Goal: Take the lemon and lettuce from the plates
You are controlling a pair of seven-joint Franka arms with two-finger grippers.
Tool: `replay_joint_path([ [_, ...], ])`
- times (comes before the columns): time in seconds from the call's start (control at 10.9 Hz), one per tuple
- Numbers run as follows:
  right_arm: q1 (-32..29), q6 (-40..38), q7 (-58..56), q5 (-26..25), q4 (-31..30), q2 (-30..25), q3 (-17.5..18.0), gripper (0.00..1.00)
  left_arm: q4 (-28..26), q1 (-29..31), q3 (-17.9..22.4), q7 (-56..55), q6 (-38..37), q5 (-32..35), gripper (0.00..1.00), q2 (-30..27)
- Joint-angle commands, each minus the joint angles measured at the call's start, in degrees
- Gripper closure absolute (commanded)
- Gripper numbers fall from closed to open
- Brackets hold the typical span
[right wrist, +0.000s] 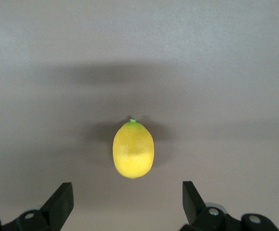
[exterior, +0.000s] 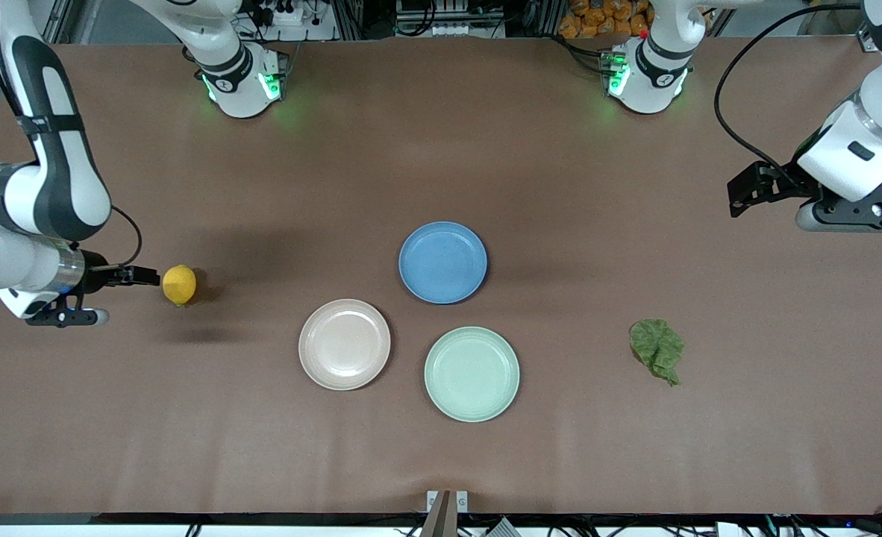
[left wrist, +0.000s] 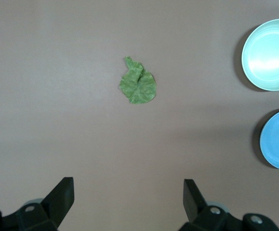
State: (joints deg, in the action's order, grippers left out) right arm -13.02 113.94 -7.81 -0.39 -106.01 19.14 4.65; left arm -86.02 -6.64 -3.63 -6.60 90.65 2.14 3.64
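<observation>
- Lemon (exterior: pixel 179 284) lies on the bare table (exterior: pixel 441 447) toward the right arm's end, well apart from the three plates; none of the plates holds anything.
- Lettuce (exterior: pixel 657 349) lies flat on the table toward the left arm's end, also off the plates, about as near to the front camera as the mint green plate (exterior: pixel 471 374).
- By its look the lemon is firm and light, with a smooth rounded skin that could slip or roll out of a shallow pinch; I would take it across its narrow middle, with the fingers either side of the belly.
- The lettuce looks thin, limp and very light; the wrinkled middle, where the leaf stands proud of the table, seems the best place to pinch, since the flat edges offer nothing to grip.
- The lemon is a bright yellow oval with a small green tip at one end; the lettuce is a dark green crumpled leaf that narrows to a stem end.
- Right gripper (exterior: pixel 139 276) hangs well above the table, near the lemon, with its jaws spread wide and nothing between them.
- Left gripper (exterior: pixel 743 195) hangs over bare table at the left arm's end, well apart from the lettuce, released and empty.
- The beige-pink plate (exterior: pixel 344 344) and the blue plate (exterior: pixel 442 262) sit near the mint one mid-table.
</observation>
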Motion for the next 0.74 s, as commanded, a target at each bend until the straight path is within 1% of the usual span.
replay_joint_path([
  [0.0, -0.16, -9.84, 0.68, -0.93, 6.84, -2.09, 0.88, 0.00, -1.87, 0.66, -0.07, 0.10, 1.19, 0.06, 0.00, -2.50],
  [0.18, -0.25, -13.64, 0.77, -0.84, 11.42, -4.19, 1.76, 0.00, -1.87, 1.01, 0.29, 0.01, 2.60, -0.29, 0.00, -2.41],
  [0.28, -0.51, -16.09, 0.86, -0.84, 13.96, -5.07, 2.20, 0.00, -1.87, 2.75, -0.06, 0.10, 2.68, -1.25, 0.00, -2.33],
  [0.37, -0.86, -19.60, 1.56, -0.84, 17.47, -5.25, 3.07, 0.00, -1.95, 2.77, -0.59, 0.01, 2.34, -1.35, 0.00, -2.94],
  [0.46, -0.87, -22.24, 2.61, -0.84, 20.46, -5.25, 3.17, 0.00, -2.39, 3.21, -1.11, 0.01, 2.16, -1.44, 0.00, -4.25],
  [0.55, -0.60, -24.18, 3.75, -0.84, 22.15, -5.78, 3.17, 0.00, -2.83, 3.73, -1.81, 0.10, 1.98, -1.53, 0.00, -4.70],
  [0.64, -0.43, -26.12, 4.28, -0.84, 23.21, -7.17, 3.17, 0.00, -4.57, 3.82, -1.82, 0.10, 1.98, -1.53, 0.00, -6.35],
])
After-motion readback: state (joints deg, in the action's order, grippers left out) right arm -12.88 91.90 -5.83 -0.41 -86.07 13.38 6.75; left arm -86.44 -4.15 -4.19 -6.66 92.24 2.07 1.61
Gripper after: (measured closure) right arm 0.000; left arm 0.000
